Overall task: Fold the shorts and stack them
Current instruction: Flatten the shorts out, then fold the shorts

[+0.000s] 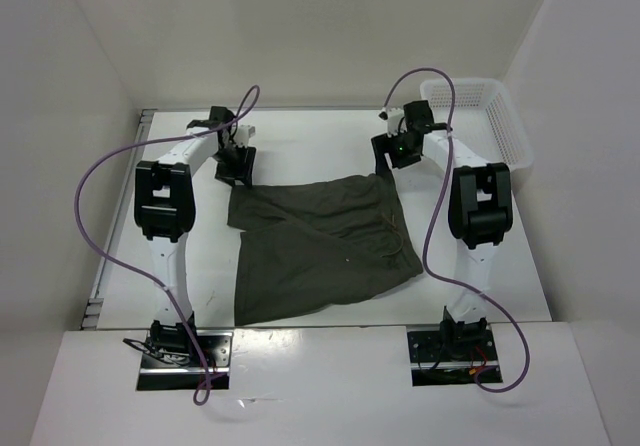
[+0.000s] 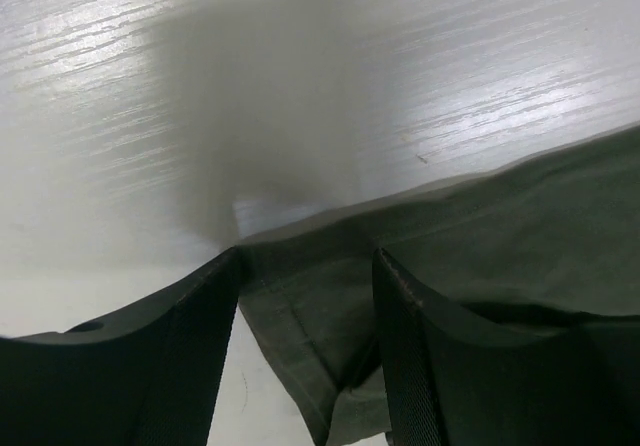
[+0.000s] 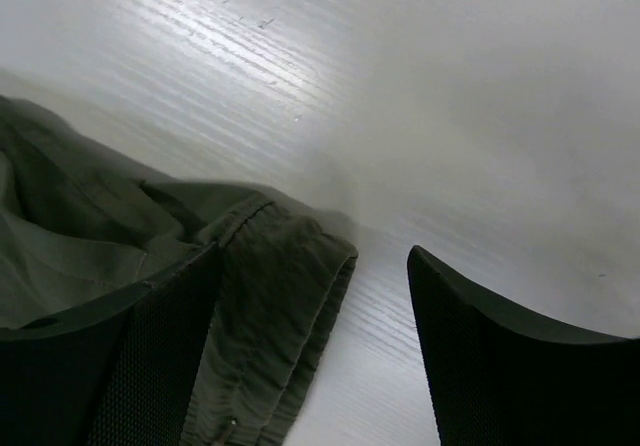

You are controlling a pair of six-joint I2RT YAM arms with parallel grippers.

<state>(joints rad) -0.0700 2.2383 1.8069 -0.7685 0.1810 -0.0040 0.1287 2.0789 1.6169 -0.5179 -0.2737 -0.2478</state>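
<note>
The dark olive-green shorts lie spread flat and wrinkled on the middle of the white table. My left gripper is low over their far left corner. In the left wrist view, my left gripper is open, and a hemmed corner of the shorts lies between the jaws, not pinched. My right gripper is at the far right corner. In the right wrist view, my right gripper is open, with the gathered waistband corner of the shorts by the left finger.
A white mesh plastic basket stands at the far right corner of the table. White walls close in the table at the back and both sides. Purple cables loop over both arms.
</note>
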